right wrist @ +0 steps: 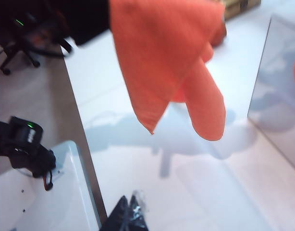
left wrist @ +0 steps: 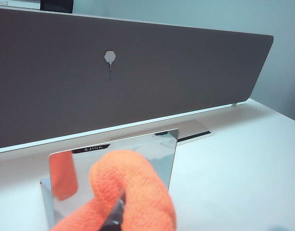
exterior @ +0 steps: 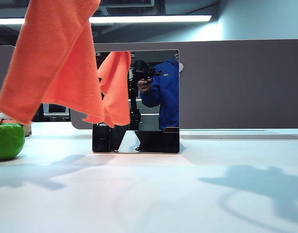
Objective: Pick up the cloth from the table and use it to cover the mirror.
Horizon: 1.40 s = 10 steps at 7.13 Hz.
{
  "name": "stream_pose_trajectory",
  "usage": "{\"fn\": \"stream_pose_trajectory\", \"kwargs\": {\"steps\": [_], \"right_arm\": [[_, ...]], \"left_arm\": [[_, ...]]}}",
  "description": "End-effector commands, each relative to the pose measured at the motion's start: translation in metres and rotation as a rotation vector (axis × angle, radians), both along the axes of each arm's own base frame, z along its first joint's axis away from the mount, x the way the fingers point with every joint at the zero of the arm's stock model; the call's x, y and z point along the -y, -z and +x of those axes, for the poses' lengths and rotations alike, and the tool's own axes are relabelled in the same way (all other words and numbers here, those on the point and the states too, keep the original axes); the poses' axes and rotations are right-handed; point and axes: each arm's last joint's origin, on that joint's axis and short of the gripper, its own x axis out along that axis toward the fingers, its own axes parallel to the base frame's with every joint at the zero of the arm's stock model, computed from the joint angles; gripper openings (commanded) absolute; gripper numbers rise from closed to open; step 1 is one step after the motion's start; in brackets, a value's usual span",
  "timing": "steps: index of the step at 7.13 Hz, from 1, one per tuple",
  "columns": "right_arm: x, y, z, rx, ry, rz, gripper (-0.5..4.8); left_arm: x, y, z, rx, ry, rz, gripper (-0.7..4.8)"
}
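Exterior view is showing the cloth (exterior: 57,58) hanging in the air, above the table (exterior: 154,194) and just in front-left of the upright mirror (exterior: 154,141). A green apple (exterior: 7,140) is sitting at the left edge. Left gripper (left wrist: 116,217) is pinching the cloth w/ jaws pressed together, near the mirror's top. Right gripper (right wrist: 128,214) is pressed together too, holding nothing, near the cloth.
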Motion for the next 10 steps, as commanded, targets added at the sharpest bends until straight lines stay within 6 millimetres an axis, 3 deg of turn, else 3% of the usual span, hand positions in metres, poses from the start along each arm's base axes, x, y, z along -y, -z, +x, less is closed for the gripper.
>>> {"fn": "stream_pose_trajectory", "kwargs": {"steps": [1, 2, 5, 8, 9, 10], "right_arm": [[-0.052, 0.032, 0.019, -0.083, -0.195, -0.011, 0.95], [-0.080, 0.043, 0.023, -0.076, -0.259, -0.014, 1.19], [-0.097, 0.049, 0.032, -0.024, -0.264, 0.015, 1.49], [-0.109, 0.051, 0.043, 0.054, -0.239, 0.056, 1.50], [-0.115, 0.060, 0.053, 0.092, -0.174, 0.014, 2.17], [-0.119, 0.066, 0.057, 0.110, -0.161, -0.006, 2.44]], "left_arm": [[-0.001, -0.015, -0.002, 0.107, -0.014, -0.081, -0.06], [-0.003, -0.033, -0.005, 0.164, -0.033, -0.117, -0.06], [-0.005, -0.051, -0.009, 0.210, -0.031, -0.142, -0.06], [-0.005, -0.052, -0.009, 0.190, -0.027, -0.172, -0.06], [-0.006, -0.053, -0.009, 0.194, -0.074, -0.189, -0.06], [-0.007, -0.054, -0.009, 0.189, -0.085, -0.213, -0.06]]}}
